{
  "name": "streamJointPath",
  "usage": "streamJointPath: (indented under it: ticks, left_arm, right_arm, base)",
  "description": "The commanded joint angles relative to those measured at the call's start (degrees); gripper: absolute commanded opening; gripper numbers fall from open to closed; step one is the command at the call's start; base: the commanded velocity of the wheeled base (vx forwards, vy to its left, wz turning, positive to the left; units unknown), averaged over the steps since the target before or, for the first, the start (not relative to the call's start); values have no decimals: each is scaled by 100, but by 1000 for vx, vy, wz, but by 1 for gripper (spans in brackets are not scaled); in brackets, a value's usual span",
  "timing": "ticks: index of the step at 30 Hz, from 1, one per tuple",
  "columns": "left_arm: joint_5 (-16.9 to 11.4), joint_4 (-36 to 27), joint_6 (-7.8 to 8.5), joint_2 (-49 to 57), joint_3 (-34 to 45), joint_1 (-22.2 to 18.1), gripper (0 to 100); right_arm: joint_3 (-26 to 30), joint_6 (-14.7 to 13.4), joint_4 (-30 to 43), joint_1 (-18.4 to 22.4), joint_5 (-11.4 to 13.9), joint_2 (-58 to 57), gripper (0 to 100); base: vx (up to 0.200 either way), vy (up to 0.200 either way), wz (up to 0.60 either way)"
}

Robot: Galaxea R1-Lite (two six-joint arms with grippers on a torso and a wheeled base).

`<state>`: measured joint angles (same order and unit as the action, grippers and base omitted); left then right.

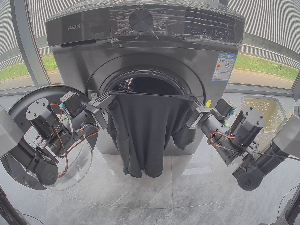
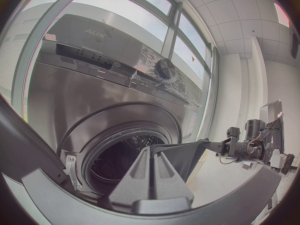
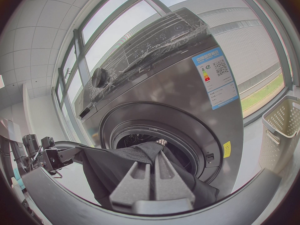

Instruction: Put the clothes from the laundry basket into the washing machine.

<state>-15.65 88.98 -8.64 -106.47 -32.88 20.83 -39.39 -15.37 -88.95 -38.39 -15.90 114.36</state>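
By big windows [image 1: 272, 25], on a shiny grey stone floor [image 1: 193, 191], stands the dark grey washing machine [image 1: 81, 66], door [image 1: 22, 107] open. The left hand [image 1: 107, 98] and right hand [image 1: 192, 103] each pinch a top corner of the black cloth shirt [image 1: 147, 132], stretched before the round hole [image 1: 147, 85]. I think both should push in together, deep, so nothing hangs out.
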Motion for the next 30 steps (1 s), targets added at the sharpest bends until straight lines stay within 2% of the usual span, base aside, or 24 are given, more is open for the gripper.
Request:
streamJointPath:
  ticks: [1, 13, 18, 22, 30]
  left_arm:
    - [1, 14, 3, 4, 18, 8, 0]
    - [10, 14, 3, 4, 1, 26, 0]
    - [1, 5, 12, 56, 27, 0, 0]
    - [10, 14, 3, 74, 71, 17, 0]
    - [-8, 14, 29, 65, 370, 52, 0]
  right_arm:
    - [-8, -1, -96, -2, -1, -1, 0]
    - [36, -27, -87, -46, -1, -45, 0]
    - [344, -89, -87, -72, 16, -54, 0]
    - [388, -89, -78, -46, 113, -89, 0]
    - [748, -150, -96, -178, 104, -63, 0]
  base:
    - [0, 0, 0]
    - [0, 0, 0]
    - [0, 0, 0]
    - [0, 0, 0]
    - [0, 0, 0]
